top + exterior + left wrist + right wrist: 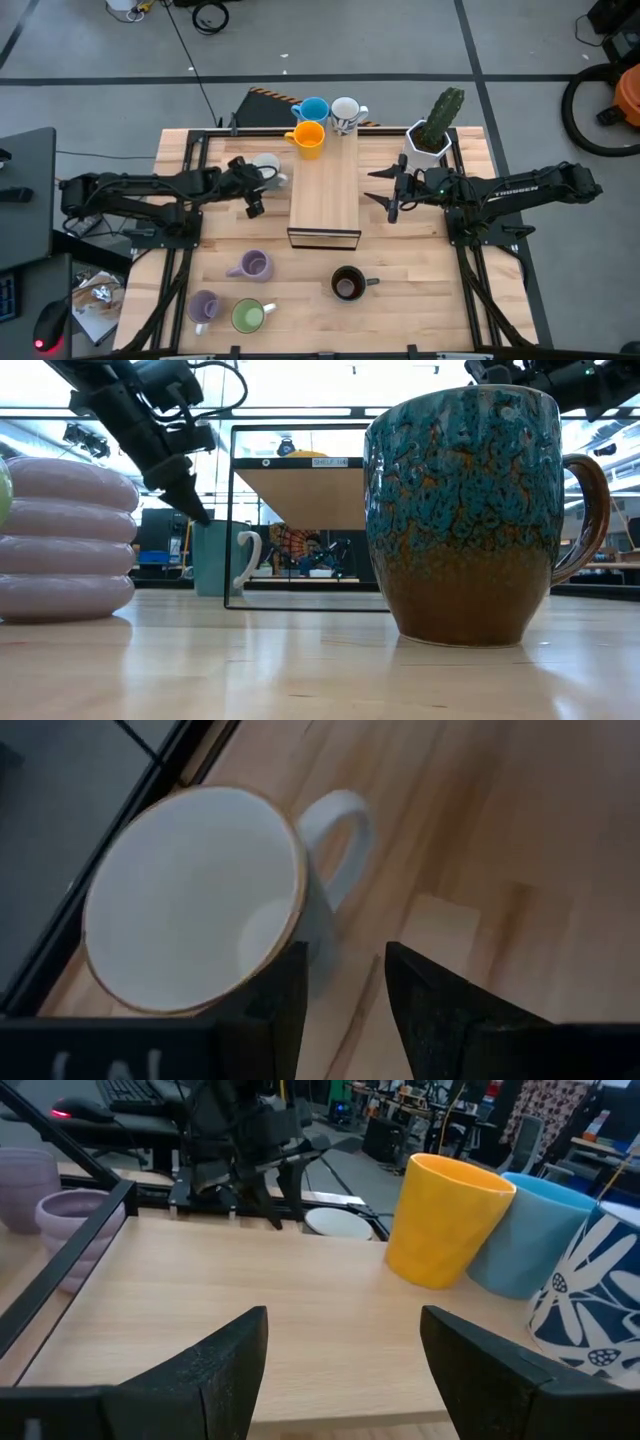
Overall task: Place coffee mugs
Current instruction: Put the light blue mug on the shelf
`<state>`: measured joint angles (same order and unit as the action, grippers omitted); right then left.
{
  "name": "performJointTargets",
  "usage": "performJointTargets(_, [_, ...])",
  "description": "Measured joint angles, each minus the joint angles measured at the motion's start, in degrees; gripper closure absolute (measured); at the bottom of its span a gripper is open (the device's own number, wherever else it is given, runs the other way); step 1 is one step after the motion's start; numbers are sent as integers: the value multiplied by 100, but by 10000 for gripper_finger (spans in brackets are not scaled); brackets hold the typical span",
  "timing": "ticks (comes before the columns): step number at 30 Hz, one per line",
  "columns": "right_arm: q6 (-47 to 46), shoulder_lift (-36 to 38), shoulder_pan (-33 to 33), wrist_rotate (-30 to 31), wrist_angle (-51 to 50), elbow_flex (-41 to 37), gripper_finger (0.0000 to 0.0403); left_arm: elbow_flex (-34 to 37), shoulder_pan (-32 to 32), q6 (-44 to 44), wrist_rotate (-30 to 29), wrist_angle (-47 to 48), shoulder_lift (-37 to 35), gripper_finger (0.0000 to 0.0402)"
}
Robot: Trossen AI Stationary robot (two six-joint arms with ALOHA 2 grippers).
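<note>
Near the worktop's front left corner, a lavender mug (203,307) and a green mug (248,317) are sitting side by side, with a second lavender mug (255,265) lying just behind them. Farther back on the left half, the left gripper (253,197) is hovering beside a white mug (267,167) that is standing upright on the worktop (420,270); its fingers (270,1010) are standing partly apart just beside the mug's wall, with nothing held between them. A raised wooden platform (325,195) is running down the middle from the back edge. At its back end an orange mug (308,139) is standing, with a light blue mug (313,110) and a white patterned mug (345,115) just behind it. A dark brown mug (348,284) is sitting near the front edge, in front of the platform. The right gripper (385,187) is hanging just to the right of the platform, its fingers spread wide and holding nothing. A white pot with a cactus (432,135) is standing near the back right corner.
</note>
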<state>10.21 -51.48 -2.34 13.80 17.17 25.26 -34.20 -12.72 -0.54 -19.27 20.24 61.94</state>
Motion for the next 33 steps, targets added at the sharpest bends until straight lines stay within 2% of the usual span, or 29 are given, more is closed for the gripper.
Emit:
performJointTargets(4, [45, 0, -5, 4, 36, -1, 134, 0, -105, -313, 139, -259, 169, 260])
performJointTargets(8, [46, 0, -5, 3, 24, 0, 134, -2, -89, -739, 4, -778, 220, 260])
performJointTargets(13, [100, 0, -5, -7, -7, 0, 134, -5, -233, -809, -43, -1153, 220, 260])
performJointTargets(17, [132, 0, -5, -11, -9, 0, 134, -7, -403, -788, 303, -1132, 220, 260])
performJointTargets(33, [137, 0, -5, -42, 110, -1, 134, -7, -640, -1515, 348, -564, 220, 260])
